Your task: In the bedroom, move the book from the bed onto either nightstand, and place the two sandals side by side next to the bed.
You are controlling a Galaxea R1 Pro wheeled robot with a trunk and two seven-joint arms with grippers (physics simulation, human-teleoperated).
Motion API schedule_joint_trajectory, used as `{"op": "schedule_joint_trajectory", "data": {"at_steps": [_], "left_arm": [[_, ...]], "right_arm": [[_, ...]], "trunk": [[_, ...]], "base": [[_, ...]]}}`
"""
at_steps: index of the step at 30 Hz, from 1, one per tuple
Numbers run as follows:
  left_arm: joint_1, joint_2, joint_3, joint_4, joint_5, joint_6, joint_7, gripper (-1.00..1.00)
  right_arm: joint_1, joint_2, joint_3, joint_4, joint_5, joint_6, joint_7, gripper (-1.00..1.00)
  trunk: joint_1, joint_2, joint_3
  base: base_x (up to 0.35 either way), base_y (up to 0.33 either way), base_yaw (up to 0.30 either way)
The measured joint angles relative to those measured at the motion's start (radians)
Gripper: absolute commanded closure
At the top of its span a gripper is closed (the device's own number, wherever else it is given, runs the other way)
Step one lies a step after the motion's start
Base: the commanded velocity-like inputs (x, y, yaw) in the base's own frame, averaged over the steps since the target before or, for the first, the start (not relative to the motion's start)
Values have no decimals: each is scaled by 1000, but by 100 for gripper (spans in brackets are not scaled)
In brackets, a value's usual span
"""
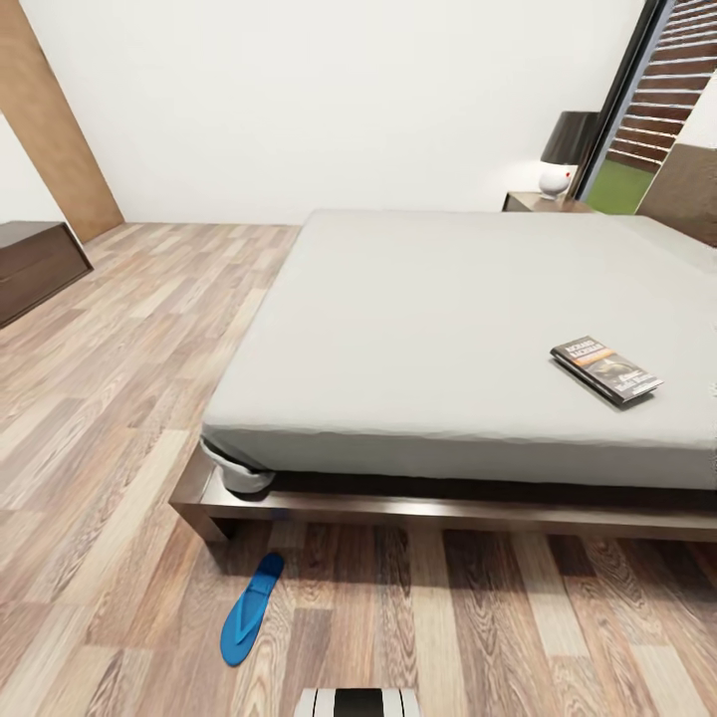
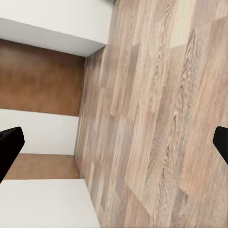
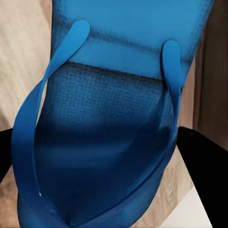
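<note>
The book (image 1: 606, 369) lies flat on the grey mattress of the bed (image 1: 448, 309), near the side closest to me. One blue sandal (image 1: 251, 609) rests on the wood floor just in front of the bed's foot corner. A second blue sandal (image 3: 109, 137) hangs very close in the right wrist view, straps toward the camera, with my right gripper (image 3: 99, 147) shut on it, black fingers on either side. My left gripper (image 2: 114, 142) is open over bare floor with nothing between its fingers. A nightstand (image 1: 543, 202) stands beyond the bed beside the headboard.
A white lamp with a dark shade (image 1: 568, 149) sits on the nightstand. A long dark dresser (image 1: 35, 264) lines the left wall. A black-framed window (image 1: 657, 100) is at the far right. Open plank floor lies left of the bed.
</note>
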Motion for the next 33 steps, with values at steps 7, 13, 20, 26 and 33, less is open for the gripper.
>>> {"op": "schedule_joint_trajectory", "data": {"at_steps": [7, 13, 20, 26, 33], "left_arm": [[0, -2, 0, 20, 0, 0, 0, -100], [0, -4, 0, 33, 0, 0, 0, -100], [0, -5, 0, 34, 0, -1, -1, -100], [0, -5, 1, 35, 0, 1, -2, -100], [0, -6, 1, 35, 0, 2, -1, -100]], "right_arm": [[0, 3, 3, 0, 3, -9, 96, 100], [-1, 23, 6, -14, 4, -10, 124, 100], [-4, 26, 9, -82, 10, 4, 210, 100], [-4, 23, 9, -89, 14, 28, 225, 100], [-5, 18, 9, -94, 12, 64, 256, 100]], "trunk": [[-3, 2, 27], [-6, 3, 50], [-9, 5, 77], [-12, 6, 101], [-15, 8, 128]], "base": [[0, 0, 0], [0, 0, 0], [0, 0, 0], [0, 0, 0], [0, 0, 0]]}}
